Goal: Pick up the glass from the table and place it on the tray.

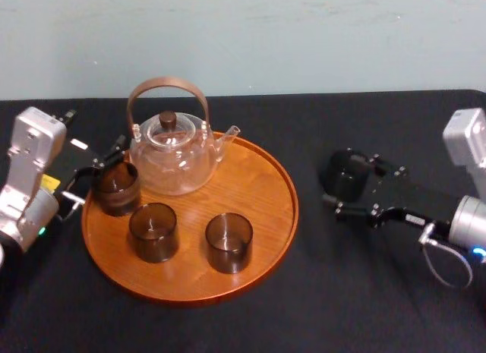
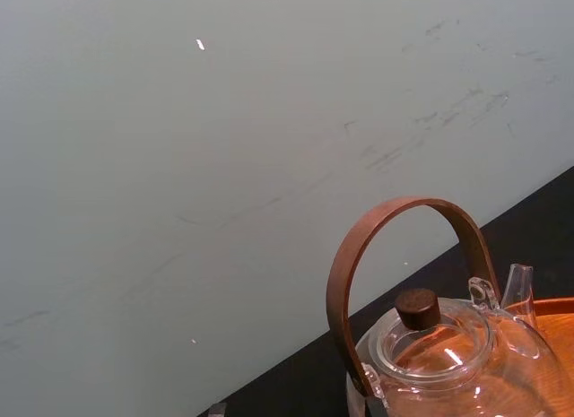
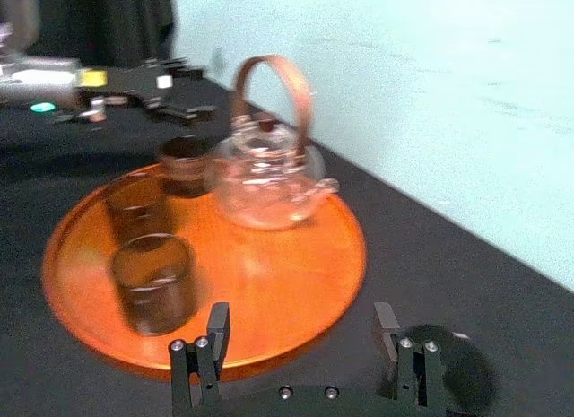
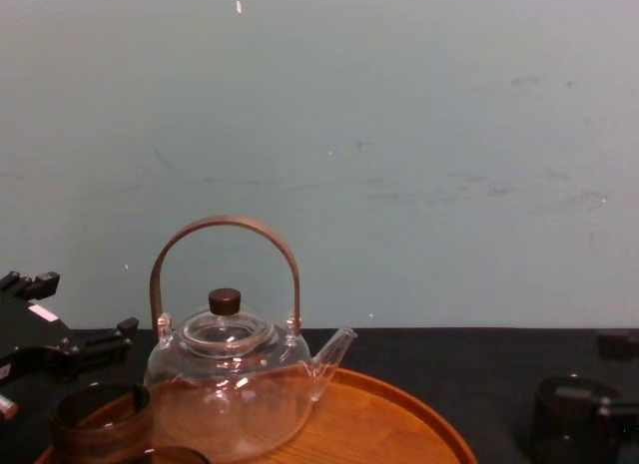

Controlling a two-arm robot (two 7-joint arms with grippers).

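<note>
Head view: round wooden tray (image 1: pixel 262 209) sits on the black table (image 1: pixel 357 300), left of centre. On the tray, at the rear, is a glass teapot (image 1: pixel 173 162) with a bent wooden handle and a dark knob. In front of it stand three dark tumblers: left tumbler (image 1: pixel 116 189) at the tray's left rim, middle tumbler (image 1: pixel 153 232) and front tumbler (image 1: pixel 228 243). All are upright and apart from one another. Task item, the glass (image 1: pixel 345 174), has the same dark tint. It stands upright on the table to the right of the tray, well apart from its rim. Right gripper (image 1: pixel 353 190) is at the glass, pointing toward the tray, fingers spread. Right wrist view: the gap of the right gripper (image 3: pixel 300 325) holds nothing. The glass (image 3: pixel 453 372) lies outside that gap, just beside the wall-side finger (image 3: pixel 387 320); contact cannot be judged. Chest view: glass (image 4: pixel 564 434) at lower right, with a dark bar of the gripper across its top. Left gripper (image 1: pixel 102 171) is at the tray's left rim, fingers apart, tips near the left tumbler. Whether they straddle or touch it, cannot tell. Left wrist view: teapot (image 2: pixel 448 354) handle and lid seen close, tray rim (image 2: pixel 556 305) beyond the spout.
</note>
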